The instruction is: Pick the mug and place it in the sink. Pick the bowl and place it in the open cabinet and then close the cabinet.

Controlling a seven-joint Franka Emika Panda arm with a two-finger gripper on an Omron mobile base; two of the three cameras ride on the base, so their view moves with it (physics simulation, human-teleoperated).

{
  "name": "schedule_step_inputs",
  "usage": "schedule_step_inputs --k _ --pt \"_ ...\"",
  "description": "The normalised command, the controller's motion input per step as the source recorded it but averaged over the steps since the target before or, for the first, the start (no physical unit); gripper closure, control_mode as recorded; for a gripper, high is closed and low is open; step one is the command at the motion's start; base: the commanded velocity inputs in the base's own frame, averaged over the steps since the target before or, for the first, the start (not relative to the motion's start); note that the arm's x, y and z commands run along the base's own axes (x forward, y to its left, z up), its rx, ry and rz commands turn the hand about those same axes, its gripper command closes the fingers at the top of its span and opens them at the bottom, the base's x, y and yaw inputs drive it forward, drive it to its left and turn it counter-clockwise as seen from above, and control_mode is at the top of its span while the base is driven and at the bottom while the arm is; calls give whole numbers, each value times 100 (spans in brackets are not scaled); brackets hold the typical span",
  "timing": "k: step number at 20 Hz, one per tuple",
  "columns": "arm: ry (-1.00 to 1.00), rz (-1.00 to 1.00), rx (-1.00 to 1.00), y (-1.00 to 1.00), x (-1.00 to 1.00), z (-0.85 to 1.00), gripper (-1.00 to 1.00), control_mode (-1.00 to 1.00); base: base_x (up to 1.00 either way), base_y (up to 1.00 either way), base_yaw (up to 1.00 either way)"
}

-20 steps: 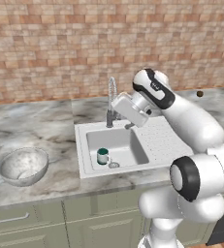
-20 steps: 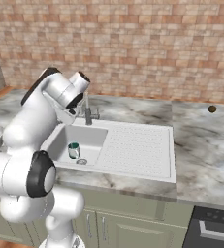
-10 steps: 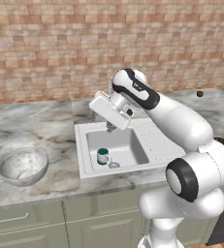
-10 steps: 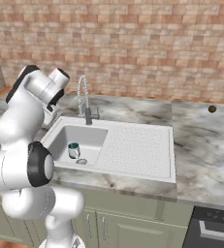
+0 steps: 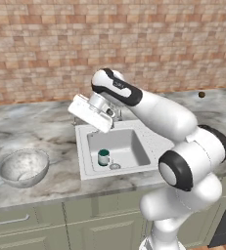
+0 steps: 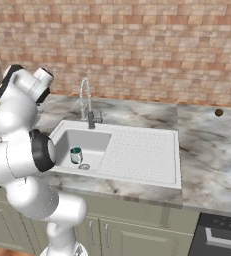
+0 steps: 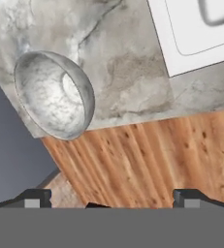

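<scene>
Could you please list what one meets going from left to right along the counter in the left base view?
Round grey-white marbled bowl → open white gripper → small dark green mug standing in the light grey sink → small dark round object on the far right counter.

A home kitchen: brick wall (image 5: 46, 44), marbled countertop (image 6: 212, 150) with inset sink (image 6: 137, 150) and spring faucet (image 6: 85, 97), sage-green cabinet fronts (image 5: 85, 224) below; probably an oven (image 6: 219, 240) at the counter's right end.

White arm (image 5: 168, 117), dark joints
</scene>
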Motion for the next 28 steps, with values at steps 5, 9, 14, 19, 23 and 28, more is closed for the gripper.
schedule_step_inputs --k 5,9,14,19,23,28 --pt "13 -6 -5 42 -14 0 -100 -100 0 0 0" --pt "0 -5 -6 35 -26 0 -100 -100 0 0 0" --pt "0 -1 -5 20 -16 -21 -100 -100 0 0 0" --pt "-2 0 -8 18 -6 -28 -100 -100 0 0 0" --pt "-2 0 -10 26 -1 -25 -100 -100 0 0 0" --pt "-5 0 -11 35 0 -13 -100 -100 0 0 0"
